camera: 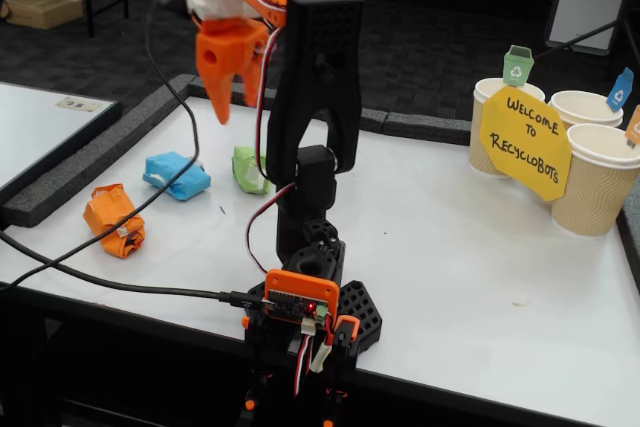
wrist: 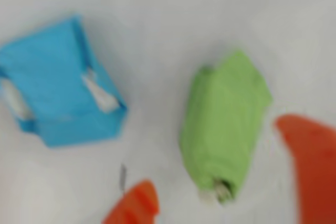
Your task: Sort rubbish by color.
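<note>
The arm holds its orange gripper (camera: pixel 222 97) high above the white table (camera: pixel 480 257), jaws apart and empty, over the green wad (camera: pixel 247 169). In the wrist view the green wad (wrist: pixel 224 124) sits between the two fingertips, with the light blue wad (wrist: pixel 58 85) beside it. The orange wad (camera: pixel 114 219) lies nearest the table's left edge in the fixed view. This looks like the approach step; next the gripper needs a straight descent to straddle the green wad before closing. The paper cups (camera: pixel 600 182) stand at the far right corner.
</note>
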Motion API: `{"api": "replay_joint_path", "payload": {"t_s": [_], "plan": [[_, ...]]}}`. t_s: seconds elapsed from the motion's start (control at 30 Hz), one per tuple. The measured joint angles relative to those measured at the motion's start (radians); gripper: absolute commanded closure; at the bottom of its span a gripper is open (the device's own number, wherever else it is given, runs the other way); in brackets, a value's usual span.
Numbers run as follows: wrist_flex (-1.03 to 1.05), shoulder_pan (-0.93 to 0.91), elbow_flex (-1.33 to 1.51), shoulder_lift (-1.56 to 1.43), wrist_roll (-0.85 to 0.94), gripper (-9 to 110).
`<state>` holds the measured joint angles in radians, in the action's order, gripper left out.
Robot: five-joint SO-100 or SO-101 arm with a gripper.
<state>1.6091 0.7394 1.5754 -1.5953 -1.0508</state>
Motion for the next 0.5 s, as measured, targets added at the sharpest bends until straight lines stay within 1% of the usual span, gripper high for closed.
{"api": "replay_joint_path", "payload": {"t_s": [0.1,0.27,0.5], "plan": [[-0.063,-0.058,0.098,0.0,-0.084,75],[-0.147,-0.091,0.186,0.0,-0.121,70],[-0.123,-0.075,0.186,0.0,-0.123,69]]}}
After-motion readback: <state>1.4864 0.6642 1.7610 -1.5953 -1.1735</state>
